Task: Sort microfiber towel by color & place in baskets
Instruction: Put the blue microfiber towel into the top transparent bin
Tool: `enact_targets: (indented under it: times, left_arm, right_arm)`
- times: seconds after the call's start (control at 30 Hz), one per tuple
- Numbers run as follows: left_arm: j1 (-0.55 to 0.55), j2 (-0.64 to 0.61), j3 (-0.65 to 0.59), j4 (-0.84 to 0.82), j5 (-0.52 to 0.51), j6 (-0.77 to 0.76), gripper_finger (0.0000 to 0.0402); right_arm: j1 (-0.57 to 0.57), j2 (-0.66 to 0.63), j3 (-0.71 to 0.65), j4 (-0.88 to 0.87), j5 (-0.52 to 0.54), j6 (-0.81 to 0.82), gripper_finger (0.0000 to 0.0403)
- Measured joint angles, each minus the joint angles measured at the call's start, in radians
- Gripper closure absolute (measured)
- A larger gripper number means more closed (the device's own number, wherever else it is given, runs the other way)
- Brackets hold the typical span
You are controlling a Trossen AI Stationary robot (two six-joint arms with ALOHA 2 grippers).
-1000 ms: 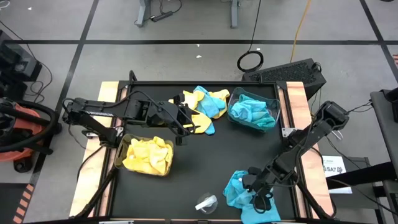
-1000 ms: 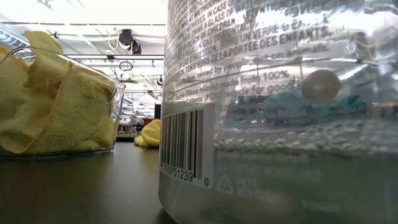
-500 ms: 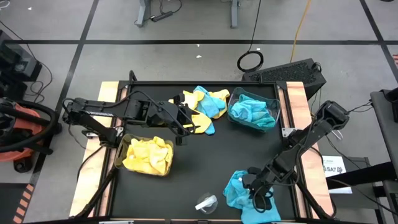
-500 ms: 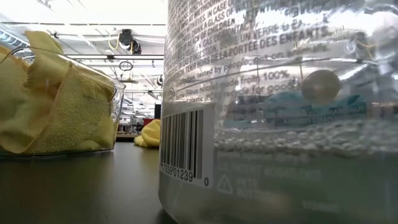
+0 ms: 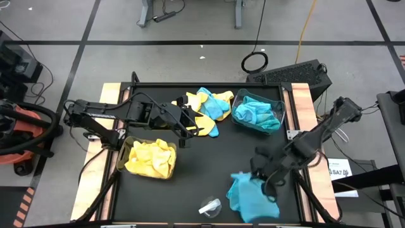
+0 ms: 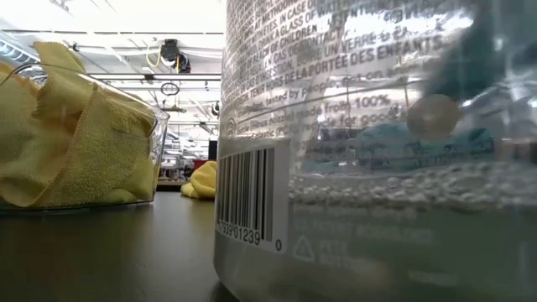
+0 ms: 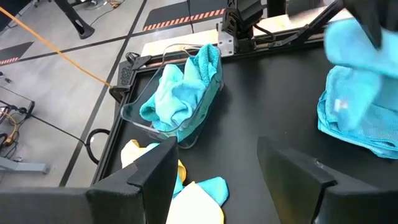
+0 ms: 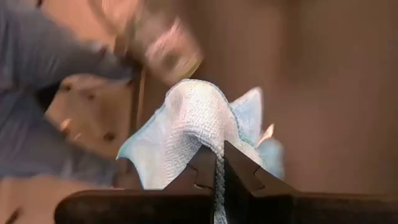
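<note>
A pile of teal microfiber towels point(image 5: 253, 197) lies near the table's front right. My right gripper point(image 5: 266, 177) hangs above it, shut on one teal towel point(image 7: 351, 43). Far back in the middle lies a mixed heap of yellow and teal towels point(image 5: 207, 106), and my left gripper point(image 5: 188, 126) hovers open beside it, touching nothing. One clear basket point(image 5: 256, 114) at the far right holds teal towels. Another basket point(image 5: 149, 157) at the left holds yellow ones. My right gripper pinches a bunched fold of the teal towel point(image 8: 214, 146) between its two shut fingers point(image 8: 239, 171). The fingers slant down from above. The cloth bulges past the fingertips and hangs toward the pile point(image 7: 354, 118); whether its lower end is clear of the pile, I cannot tell.
A small clear plastic piece point(image 5: 210, 206) lies at the front edge, left of the teal pile. In the low view a clear labelled container point(image 6: 377, 143) stands in front of most of the table. Bare black table point(image 5: 202, 164) lies between the baskets and the pile.
My right gripper has risen from the teal pile and gone toward the table's far edge, tipping as it went. It has drawn one teal towel up out of the pile, and the rest of the pile lies where it was.
</note>
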State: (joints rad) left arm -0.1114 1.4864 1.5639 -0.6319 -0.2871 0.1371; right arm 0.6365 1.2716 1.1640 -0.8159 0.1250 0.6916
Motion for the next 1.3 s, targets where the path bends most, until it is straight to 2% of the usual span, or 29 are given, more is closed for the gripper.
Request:
enact_targets:
  times: [0.27,0.67,0.93,1.3]
  left_arm:
    - [0.000,0.000,0.000,0.004,0.018,0.000,0.0175]
    - [0.000,0.000,0.000,0.003,0.034,0.000,0.0175]
    - [0.000,0.000,0.000,0.003,0.034,-0.001,0.0175]
    - [0.000,0.000,0.000,0.002,0.040,-0.019,0.0175]
  right_arm:
    - [-0.044,-0.061,0.297,-0.328,0.299,-0.092,0.0402]
    - [-0.210,-0.075,0.606,-0.619,0.655,-0.230,0.0403]
    - [-0.381,-0.074,0.698,-0.669,0.696,-0.368,0.0403]
    - [-0.649,-0.074,0.705,-0.746,0.689,-0.647,0.0402]
